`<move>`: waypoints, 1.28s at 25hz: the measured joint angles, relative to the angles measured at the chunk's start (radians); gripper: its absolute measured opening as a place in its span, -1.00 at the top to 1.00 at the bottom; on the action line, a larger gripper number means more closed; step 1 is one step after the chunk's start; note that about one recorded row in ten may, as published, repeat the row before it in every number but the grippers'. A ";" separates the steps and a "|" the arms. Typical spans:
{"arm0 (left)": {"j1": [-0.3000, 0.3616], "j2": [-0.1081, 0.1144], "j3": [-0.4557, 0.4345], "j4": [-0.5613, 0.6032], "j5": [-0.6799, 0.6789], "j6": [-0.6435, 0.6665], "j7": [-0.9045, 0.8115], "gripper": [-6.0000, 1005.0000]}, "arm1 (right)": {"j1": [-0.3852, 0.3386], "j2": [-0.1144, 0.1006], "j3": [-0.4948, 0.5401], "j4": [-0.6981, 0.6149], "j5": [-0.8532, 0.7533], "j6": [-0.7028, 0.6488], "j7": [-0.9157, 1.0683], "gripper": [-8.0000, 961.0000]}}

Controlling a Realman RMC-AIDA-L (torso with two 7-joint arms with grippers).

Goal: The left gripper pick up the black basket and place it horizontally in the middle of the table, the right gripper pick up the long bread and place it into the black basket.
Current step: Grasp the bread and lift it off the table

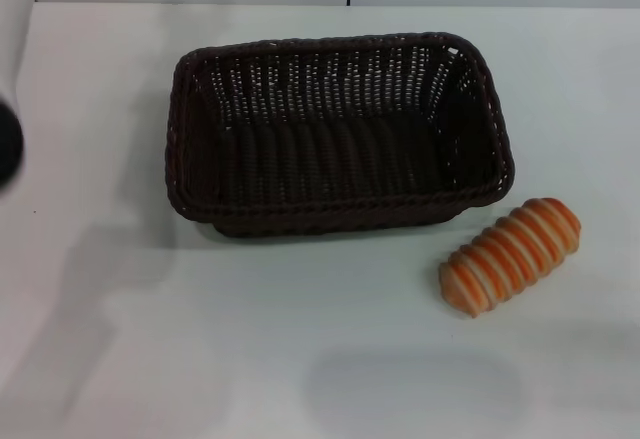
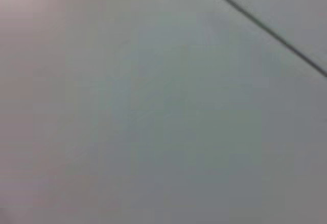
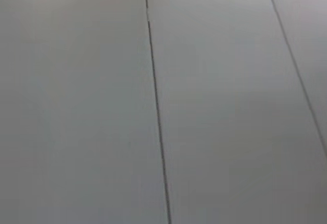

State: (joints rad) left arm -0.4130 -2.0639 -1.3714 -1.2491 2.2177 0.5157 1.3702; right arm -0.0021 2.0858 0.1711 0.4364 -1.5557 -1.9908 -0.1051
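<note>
Head view: we are looking down at the table (image 1: 300, 359), where the basket (image 1: 340, 129) is sitting near the middle with its long side running left to right and its opening facing up. The woven floor of the basket is showing dark and bare. The bread (image 1: 512, 255) is lying on the table just beside the basket's near right corner — apart from it, not touching — and is tilting so that its far end is pointing up and to the right. A soft shadow is falling on the table in front of the bread and another is spreading along the near left.

At the far left edge we are seeing a white arm segment with a black end (image 1: 10, 139), hanging above the table and well apart from the basket; neither gripper is showing in this view.

Both wrist views are giving us only plain pale surfaces crossed by thin dark seams — no fingers are appearing, so we are not seeing either gripper at all.
</note>
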 joint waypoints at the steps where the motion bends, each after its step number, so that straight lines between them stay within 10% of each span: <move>1: 0.030 -0.001 0.034 0.012 0.038 0.104 -0.081 -0.50 | 0.000 0.000 0.000 0.000 0.000 0.000 0.000 -0.70; 11: 0.283 0.007 0.032 0.218 0.413 0.387 -1.064 -0.55 | 0.013 0.003 -0.094 0.005 0.001 0.083 -0.001 -0.70; 16: 0.267 0.003 0.030 0.433 0.438 0.497 -1.173 -0.58 | 0.024 0.003 -0.162 0.016 -0.001 0.167 -0.001 -0.70; 32: 0.157 -0.002 0.045 0.609 0.440 0.473 -1.180 -0.58 | 0.154 0.004 -0.260 0.050 -0.007 0.508 -0.001 -0.67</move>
State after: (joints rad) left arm -0.2556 -2.0661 -1.3264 -0.6402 2.6578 0.9889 0.1901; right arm 0.1524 2.0894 -0.0886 0.4860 -1.5626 -1.4824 -0.1059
